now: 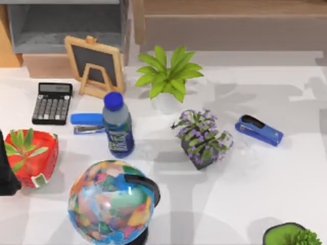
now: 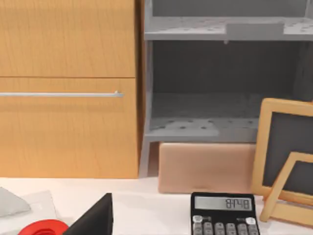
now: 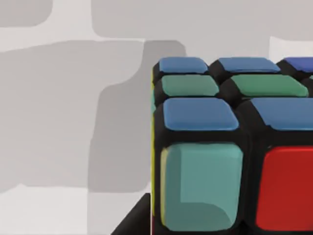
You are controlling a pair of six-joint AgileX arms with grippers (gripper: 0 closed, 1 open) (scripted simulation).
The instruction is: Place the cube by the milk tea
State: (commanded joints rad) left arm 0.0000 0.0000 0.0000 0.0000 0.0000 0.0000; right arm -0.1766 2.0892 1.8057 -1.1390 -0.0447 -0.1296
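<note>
Cube with a black frame and blue, green, teal and red tiles [image 3: 220,147] looms very close in the right wrist view, over the pale desk [image 1: 245,189]. The frame cuts off much of it. Its place among the other things on the desk cannot be told. A black sliver of the right gripper [image 3: 133,223] lies at the cube's lower corner. I cannot tell whether that gripper is closed on the cube or spread.

The left arm [image 1: 6,171] is a dark shape at the top view's left edge, just beside a red strawberry-patterned pot with a green plant [image 1: 33,158]. Its wrist camera looks level across the desk. A black wedge of the left gripper [image 2: 95,218] shows there, and its state cannot be told either. Beyond it are a black calculator [image 2: 222,213], a wooden-framed chalkboard easel [image 2: 283,156], a grey shelf unit [image 2: 220,73] and a wooden cabinet [image 2: 68,88].

The left half of the desk is crowded. A multicoloured globe [image 1: 112,201] stands at the front. A blue-capped bottle [image 1: 117,125] touches a blue stapler [image 1: 87,122] behind it. A purple-flowered plant [image 1: 202,138] stands mid-desk, and a second blue stapler [image 1: 259,130] lies to its right. Open desk stretches from there to a green pot [image 1: 288,235], which the front right corner cuts off.
</note>
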